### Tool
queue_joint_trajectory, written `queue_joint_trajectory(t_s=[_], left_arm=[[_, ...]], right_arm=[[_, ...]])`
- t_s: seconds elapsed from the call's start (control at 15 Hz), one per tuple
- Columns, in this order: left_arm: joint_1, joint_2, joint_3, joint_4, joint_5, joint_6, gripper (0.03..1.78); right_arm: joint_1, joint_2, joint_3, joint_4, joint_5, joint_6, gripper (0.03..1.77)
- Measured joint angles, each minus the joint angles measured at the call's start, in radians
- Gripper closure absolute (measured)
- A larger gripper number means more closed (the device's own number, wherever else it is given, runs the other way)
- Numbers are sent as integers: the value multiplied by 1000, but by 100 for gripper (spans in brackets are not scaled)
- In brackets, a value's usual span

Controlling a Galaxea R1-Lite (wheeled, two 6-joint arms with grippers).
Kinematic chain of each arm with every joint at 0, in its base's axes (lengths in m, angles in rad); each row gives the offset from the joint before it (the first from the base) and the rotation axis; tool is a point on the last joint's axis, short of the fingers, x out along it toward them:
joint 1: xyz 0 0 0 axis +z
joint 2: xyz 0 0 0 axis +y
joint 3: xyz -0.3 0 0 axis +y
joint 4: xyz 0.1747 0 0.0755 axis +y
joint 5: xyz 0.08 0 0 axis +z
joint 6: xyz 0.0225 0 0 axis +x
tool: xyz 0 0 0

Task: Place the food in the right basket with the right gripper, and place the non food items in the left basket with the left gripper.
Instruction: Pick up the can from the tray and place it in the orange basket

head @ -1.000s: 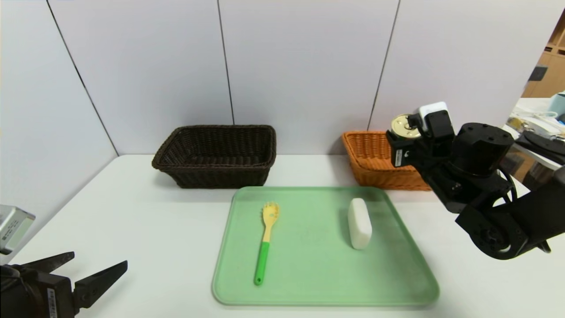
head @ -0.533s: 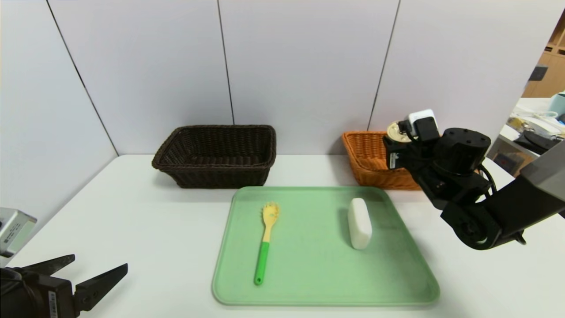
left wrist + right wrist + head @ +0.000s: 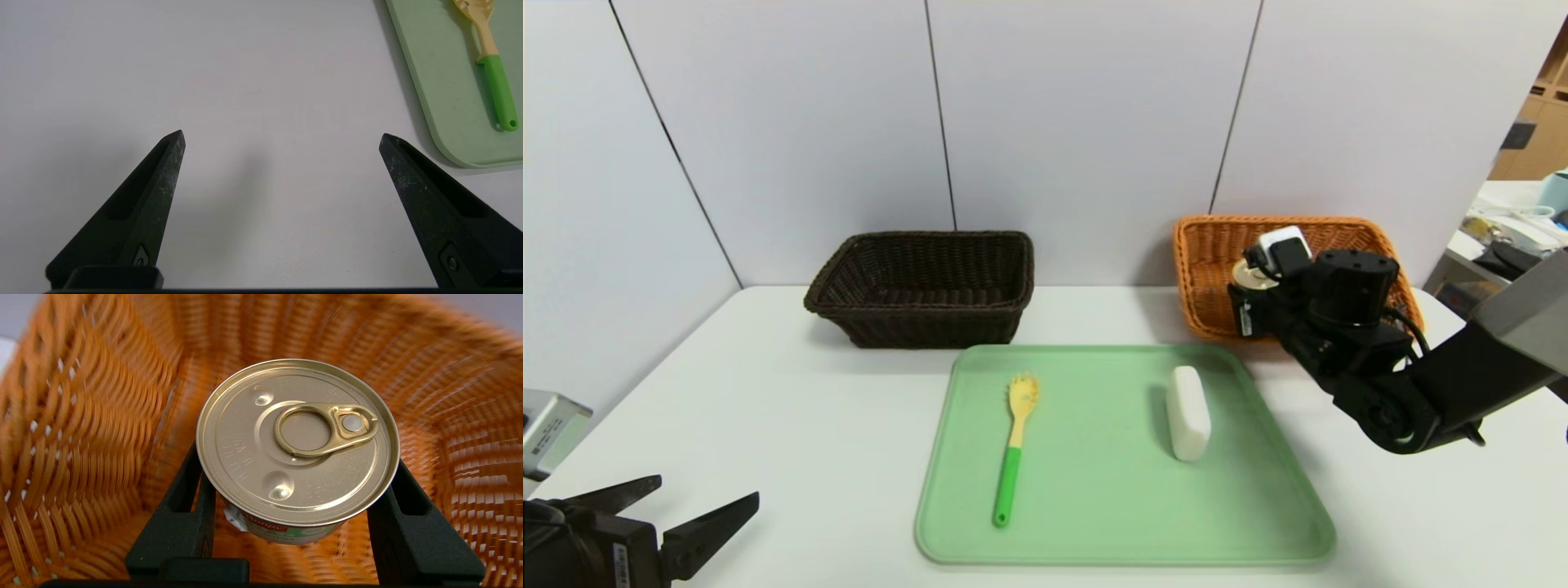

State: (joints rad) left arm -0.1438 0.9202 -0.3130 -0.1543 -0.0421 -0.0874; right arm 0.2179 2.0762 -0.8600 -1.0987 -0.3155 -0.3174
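Here the right gripper (image 3: 296, 506) clamps the tin can (image 3: 297, 437) inside the orange basket (image 3: 1209, 269) at the table's (image 3: 809, 408) far right edge; the left gripper (image 3: 282, 139), spread wide, hangs over the near left corner.

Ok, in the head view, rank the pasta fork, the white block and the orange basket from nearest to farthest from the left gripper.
From the left gripper, open at the table's near left corner:
1. Pasta fork, on the left part of the green tray.
2. White block, on the tray's right part.
3. Orange basket, at the far right by the wall.
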Motion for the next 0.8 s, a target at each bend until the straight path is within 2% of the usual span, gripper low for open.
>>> queue_joint_trajectory(t_s=[0.27,0.53,0.8], left_arm=[[0,-1,12,0,0,-1,12],[0,-1,22,-3,-1,-4,12],[0,1,16,-3,0,-2,12]], right_arm=[[-9,-21,-56,121,-6,11,81],[-21,-37,-101,129,-8,14,81],[-21,-55,-113,178,-35,12,81]])
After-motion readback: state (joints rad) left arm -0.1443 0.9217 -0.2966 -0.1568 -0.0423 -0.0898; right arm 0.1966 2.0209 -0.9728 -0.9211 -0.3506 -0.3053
